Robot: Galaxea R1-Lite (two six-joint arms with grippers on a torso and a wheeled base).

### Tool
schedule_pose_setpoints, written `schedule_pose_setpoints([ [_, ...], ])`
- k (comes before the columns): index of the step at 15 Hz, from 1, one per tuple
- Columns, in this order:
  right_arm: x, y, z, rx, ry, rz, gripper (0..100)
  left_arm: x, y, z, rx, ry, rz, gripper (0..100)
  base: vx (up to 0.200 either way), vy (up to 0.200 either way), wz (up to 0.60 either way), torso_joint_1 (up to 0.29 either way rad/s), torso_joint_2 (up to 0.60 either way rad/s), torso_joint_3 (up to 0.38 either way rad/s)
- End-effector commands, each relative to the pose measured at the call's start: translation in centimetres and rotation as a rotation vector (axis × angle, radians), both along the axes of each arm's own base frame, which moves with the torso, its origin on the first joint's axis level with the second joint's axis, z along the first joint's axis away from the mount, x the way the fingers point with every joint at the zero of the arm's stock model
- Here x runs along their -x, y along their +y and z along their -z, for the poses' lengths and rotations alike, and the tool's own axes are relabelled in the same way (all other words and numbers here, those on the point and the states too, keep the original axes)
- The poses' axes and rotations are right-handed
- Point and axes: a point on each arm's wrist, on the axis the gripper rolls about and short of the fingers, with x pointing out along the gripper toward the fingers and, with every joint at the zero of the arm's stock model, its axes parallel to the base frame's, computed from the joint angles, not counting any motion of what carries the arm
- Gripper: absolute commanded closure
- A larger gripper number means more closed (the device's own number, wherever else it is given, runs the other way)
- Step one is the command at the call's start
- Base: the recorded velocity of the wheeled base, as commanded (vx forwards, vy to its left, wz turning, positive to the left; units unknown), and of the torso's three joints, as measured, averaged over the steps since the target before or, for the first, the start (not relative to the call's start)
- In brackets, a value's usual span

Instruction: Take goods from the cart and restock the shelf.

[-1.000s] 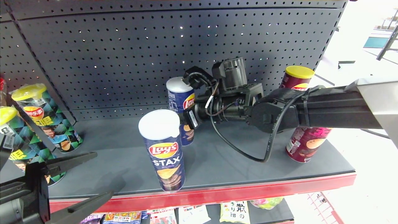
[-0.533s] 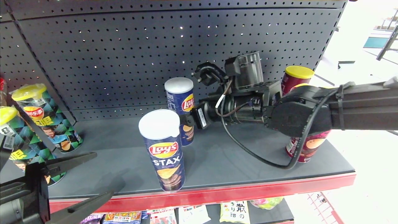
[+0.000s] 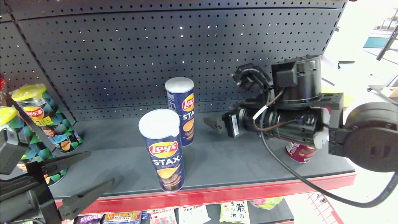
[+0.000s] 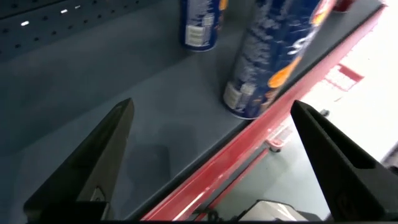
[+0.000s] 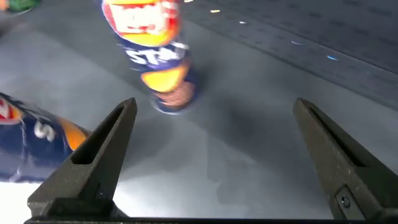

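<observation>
Two blue chip cans with white lids stand upright on the dark shelf (image 3: 236, 161). The front can (image 3: 163, 149) is near the red shelf edge; the rear can (image 3: 182, 109) is close to the pegboard. My right gripper (image 3: 211, 123) hovers to the right of the rear can, open and apart from it. In the right wrist view the rear can (image 5: 158, 56) lies beyond the spread gripper (image 5: 214, 106). My left gripper (image 3: 100, 168) is open at the shelf's front left, empty. In the left wrist view, both the front can (image 4: 267, 62) and the rear can (image 4: 202, 25) stand ahead of it.
Green cans with yellow lids (image 3: 46, 118) stand at the shelf's left end. A dark red can (image 3: 298, 152) is mostly hidden behind my right arm. The pegboard (image 3: 124, 62) closes the back. Packets (image 3: 236, 211) lie on the lower shelf.
My right gripper has come off the rear blue can and drawn back to the right, leaving the can upright. The left gripper has shifted slightly.
</observation>
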Motion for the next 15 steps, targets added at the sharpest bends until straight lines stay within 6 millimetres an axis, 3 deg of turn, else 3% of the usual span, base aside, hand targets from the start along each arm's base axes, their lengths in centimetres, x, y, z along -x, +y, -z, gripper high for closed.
schedule_pose_setpoints([
  [1, 2.6, -2.5, -1.1, -0.029, -0.021, 0.04, 0, -0.4, 0.0, 0.2, -0.012, 0.015, -0.015, 0, 0.0, 0.0, 0.0, 0.0, 0.0, 0.0],
  [4, 6.1, -4.6, -2.1, -0.051, -0.051, 0.007, 0, -0.7, 0.1, 0.5, -0.053, 0.019, -0.067, 0, 0.0, 0.0, 0.0, 0.0, 0.0, 0.0],
  [6, 9.4, -7.4, -3.6, -0.098, -0.112, -0.011, 0, -1.8, 0.0, 1.1, -0.107, 0.047, -0.126, 0, 0.0, 0.0, 0.0, 0.0, 0.0, 0.0],
  [7, 9.5, -7.5, -3.6, -0.099, -0.115, -0.012, 0, -1.9, 0.0, 1.1, -0.108, 0.047, -0.125, 0, 0.0, 0.0, 0.0, 0.0, 0.0, 0.0],
  [8, 12.1, -10.3, -3.7, -0.102, -0.17, -0.02, 0, -2.2, 0.0, 1.5, -0.129, 0.062, -0.121, 0, 0.0, 0.0, 0.0, 0.0, 0.0, 0.0],
  [10, 15.5, -14.1, -3.1, -0.101, -0.233, 0.006, 0, -2.4, -0.2, 2.1, -0.134, 0.099, -0.101, 0, 0.0, 0.0, 0.0, 0.0, 0.0, 0.0],
  [13, 20.3, -20.1, -1.8, -0.049, -0.233, 0.23, 0, -3.3, -1.2, 3.2, -0.155, 0.16, -0.047, 0, 0.0, 0.0, 0.0, 0.0, 0.0, 0.0],
  [15, 22.1, -21.9, -0.7, -0.042, -0.183, 0.412, 0, -3.8, -1.7, 4.0, -0.18, 0.198, -0.018, 0, 0.0, 0.0, 0.0, 0.0, 0.0, 0.0],
])
